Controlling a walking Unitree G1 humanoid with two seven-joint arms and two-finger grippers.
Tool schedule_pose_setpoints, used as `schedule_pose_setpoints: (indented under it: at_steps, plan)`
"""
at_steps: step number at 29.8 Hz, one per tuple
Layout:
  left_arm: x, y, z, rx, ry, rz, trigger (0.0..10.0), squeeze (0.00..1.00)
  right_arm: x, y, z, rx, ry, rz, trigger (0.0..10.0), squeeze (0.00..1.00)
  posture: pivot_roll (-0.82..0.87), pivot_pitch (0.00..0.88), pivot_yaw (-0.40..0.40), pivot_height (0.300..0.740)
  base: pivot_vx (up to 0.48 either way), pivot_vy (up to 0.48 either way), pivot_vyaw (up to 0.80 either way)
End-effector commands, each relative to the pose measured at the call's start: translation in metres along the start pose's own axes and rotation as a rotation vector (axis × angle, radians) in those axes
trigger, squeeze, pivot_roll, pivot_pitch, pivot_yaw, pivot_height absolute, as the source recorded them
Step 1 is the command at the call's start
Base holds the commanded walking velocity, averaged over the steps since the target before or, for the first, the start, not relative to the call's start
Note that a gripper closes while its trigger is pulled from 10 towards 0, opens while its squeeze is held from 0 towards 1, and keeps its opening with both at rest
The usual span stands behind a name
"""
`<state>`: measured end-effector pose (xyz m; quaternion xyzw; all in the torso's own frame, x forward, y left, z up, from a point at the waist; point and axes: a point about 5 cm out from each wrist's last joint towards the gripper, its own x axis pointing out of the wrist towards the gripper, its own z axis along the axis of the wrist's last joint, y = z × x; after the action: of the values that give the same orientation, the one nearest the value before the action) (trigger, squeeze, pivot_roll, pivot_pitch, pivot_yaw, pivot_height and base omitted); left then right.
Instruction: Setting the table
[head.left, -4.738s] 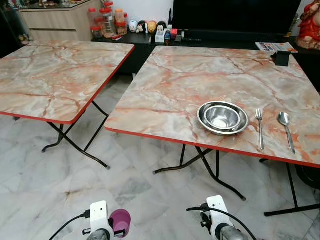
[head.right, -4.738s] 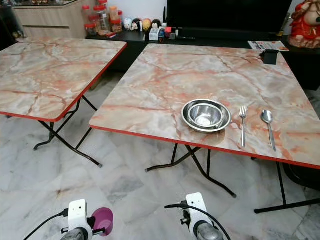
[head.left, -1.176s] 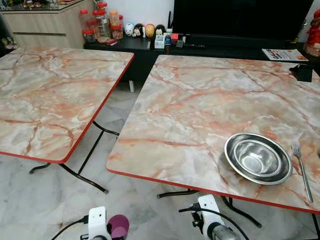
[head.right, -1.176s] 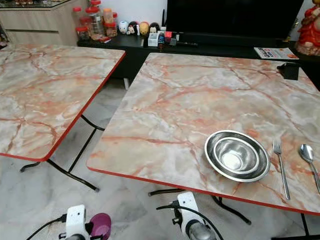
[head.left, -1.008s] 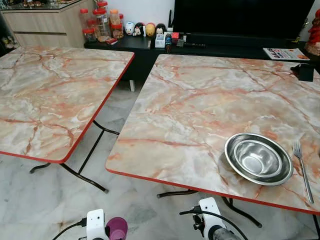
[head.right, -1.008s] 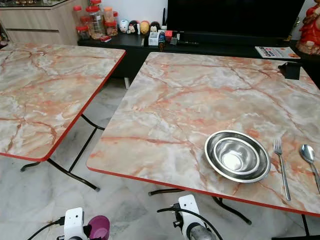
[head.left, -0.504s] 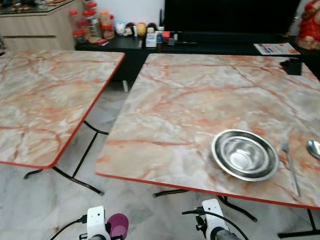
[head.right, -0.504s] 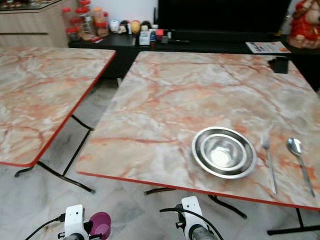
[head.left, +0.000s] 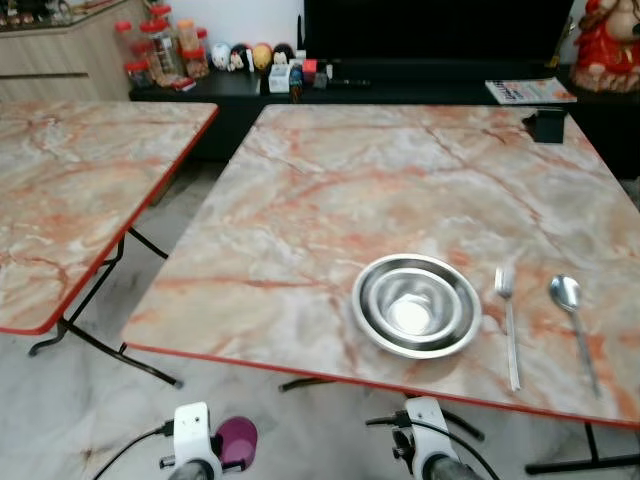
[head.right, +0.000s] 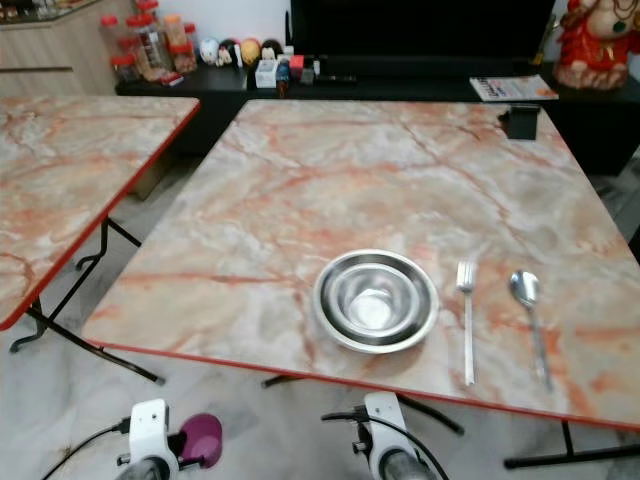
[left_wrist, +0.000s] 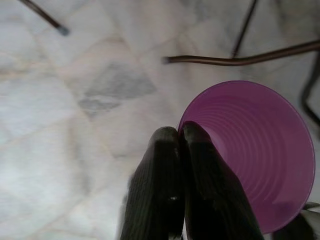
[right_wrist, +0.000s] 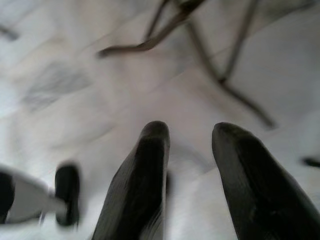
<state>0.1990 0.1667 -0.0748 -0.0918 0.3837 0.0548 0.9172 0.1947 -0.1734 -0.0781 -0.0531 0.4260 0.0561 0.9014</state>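
Note:
A marble-patterned folding table (head.left: 330, 190) with a red edge stands before me. On its near right part sit two nested steel bowls (head.left: 416, 304), a fork (head.left: 509, 320) and a spoon (head.left: 572, 318), laid side by side. Low in front of the table, my left gripper (left_wrist: 179, 134) is shut on the rim of a purple plastic cup (left_wrist: 255, 150), which also peeks out beside the left wrist (head.left: 236, 442). My right gripper (right_wrist: 189, 131) hangs open over the floor, holding nothing.
A second marble table (head.left: 70, 170) stands to the left, with a gap of marble floor (head.left: 90, 420) between. Behind are a black TV cabinet (head.left: 400, 85) with jars, figurines and a magazine. A small black holder (head.left: 546, 124) sits at the table's far right corner.
The camera has swung right, so the table with bowls, fork and spoon now sits more central. Both arms stay low; the cup remains held.

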Motion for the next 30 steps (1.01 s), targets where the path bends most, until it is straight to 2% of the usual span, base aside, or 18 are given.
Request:
schedule_pose_setpoints:
  at_steps: [1, 8, 17, 18, 20, 23, 24, 25, 26, 28, 30]
  plan:
    - [-0.001, 0.012, 0.001, -0.004, 0.002, 0.034, 10.0, 0.0, 0.002, 0.011, 0.003, 0.005, -0.011, 0.028, 10.0, 0.0, -0.21, 0.0, 0.039, 0.74, 0.0, 0.0, 0.0]
    - [-0.002, 0.014, -0.002, -0.008, 0.011, 0.055, 10.0, 0.0, 0.002, 0.013, 0.003, -0.007, -0.01, 0.041, 10.0, 0.0, -0.2, 0.0, 0.035, 0.74, 0.0, 0.0, 0.0]
    - [-0.004, 0.03, -0.001, -0.052, -0.015, 0.167, 10.0, 0.0, 0.001, 0.014, 0.001, -0.01, -0.005, 0.049, 10.0, 0.0, -0.2, 0.0, 0.036, 0.74, 0.0, 0.0, 0.0]
    - [-0.007, 0.045, 0.005, -0.073, -0.051, 0.278, 10.0, 0.0, 0.001, 0.014, 0.001, -0.01, -0.003, 0.05, 10.0, 0.0, -0.2, 0.0, 0.037, 0.74, 0.0, 0.0, 0.0]
    - [-0.008, 0.049, 0.006, -0.086, -0.065, 0.307, 10.0, 0.0, 0.001, 0.014, 0.0, -0.011, -0.002, 0.051, 10.0, 0.0, -0.2, 0.0, 0.037, 0.74, 0.0, 0.0, 0.0]
    - [-0.016, 0.078, 0.015, -0.082, -0.129, 0.514, 10.0, 0.0, 0.001, 0.015, 0.001, -0.016, -0.001, 0.055, 10.0, 0.0, -0.19, 0.0, 0.031, 0.74, 0.0, 0.0, 0.0]
    - [-0.016, 0.078, 0.015, -0.082, -0.129, 0.514, 10.0, 0.0, 0.001, 0.015, 0.001, -0.016, -0.001, 0.055, 10.0, 0.0, -0.19, 0.0, 0.031, 0.74, 0.0, 0.0, 0.0]
    - [-0.021, 0.092, 0.025, -0.084, -0.193, 0.606, 10.0, 0.0, 0.002, 0.015, 0.002, -0.02, 0.0, 0.059, 10.0, 0.0, -0.19, 0.0, 0.029, 0.74, 0.0, 0.0, 0.0]
    - [-0.021, 0.092, 0.025, -0.084, -0.193, 0.606, 10.0, 0.0, 0.002, 0.015, 0.002, -0.02, 0.0, 0.059, 10.0, 0.0, -0.19, 0.0, 0.029, 0.74, 0.0, 0.0, 0.0]
    - [-0.029, 0.111, 0.043, -0.072, -0.29, 0.742, 10.0, 0.0, 0.002, 0.015, 0.002, -0.026, 0.0, 0.063, 10.0, 0.0, -0.17, 0.0, 0.023, 0.74, 0.0, 0.0, 0.0]
    - [-0.033, 0.117, 0.051, -0.082, -0.332, 0.79, 10.0, 0.0, 0.002, 0.015, 0.003, -0.027, 0.0, 0.064, 10.0, 0.0, -0.17, 0.0, 0.023, 0.74, 0.0, 0.0, 0.0]
